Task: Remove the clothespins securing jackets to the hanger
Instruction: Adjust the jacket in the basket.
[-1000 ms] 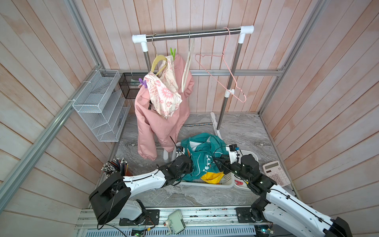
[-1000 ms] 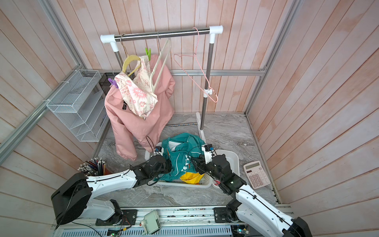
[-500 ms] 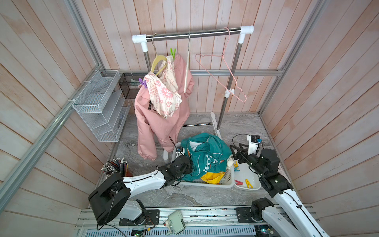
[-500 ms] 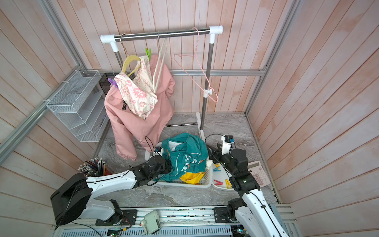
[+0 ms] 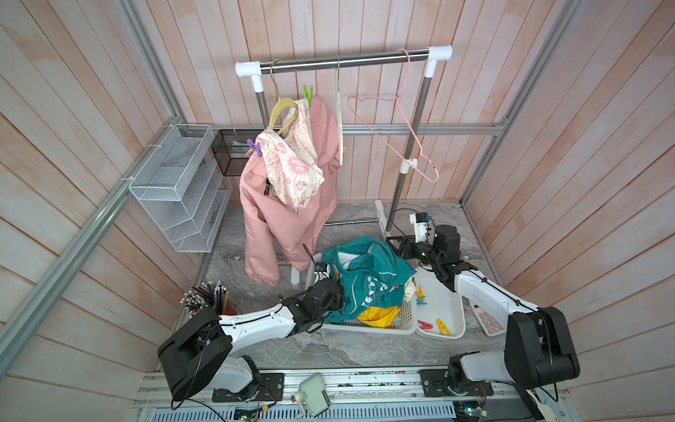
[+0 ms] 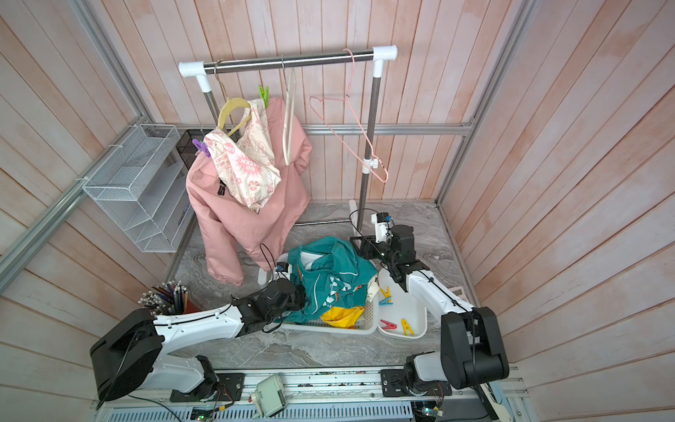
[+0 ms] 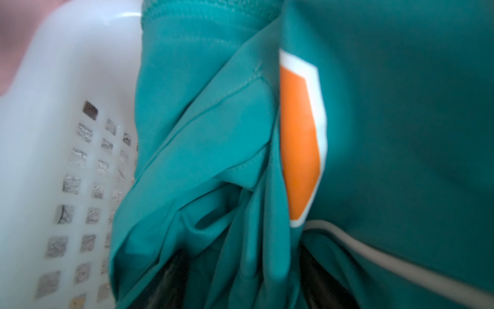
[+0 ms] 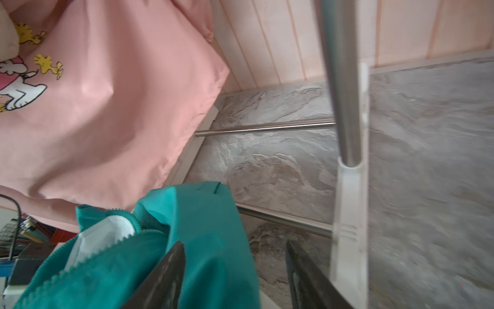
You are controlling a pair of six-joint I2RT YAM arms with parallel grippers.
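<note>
Currently reaching the left gripper (image 5: 334,294) into the teal jacket (image 5: 365,272) heaped in the white basket (image 5: 365,330). In the left wrist view, showing dark fingers (image 7: 175,278) apart with teal folds bunched between them, without revealing whether pinching the cloth or only lying round it. Poising the right gripper (image 5: 396,247) just beside that jacket's far edge, jaws standing well open and gripping nothing. Seeing the pink jacket (image 5: 288,223) hanging from a yellow hanger (image 5: 279,109) on the rail (image 5: 343,61), with a green clothespin (image 5: 308,95) clipped at its higher shoulder and a purple clothespin (image 5: 254,148) at its lower one. Finding a yellow clothespin (image 5: 420,292), a blue clothespin (image 5: 421,301), a red clothespin (image 5: 423,324) and a second yellow clothespin (image 5: 442,326) lying loose in the white tray (image 5: 454,303) beside the basket. Also seeing a yellow jacket (image 5: 378,316) peeking out under the teal one.
</note>
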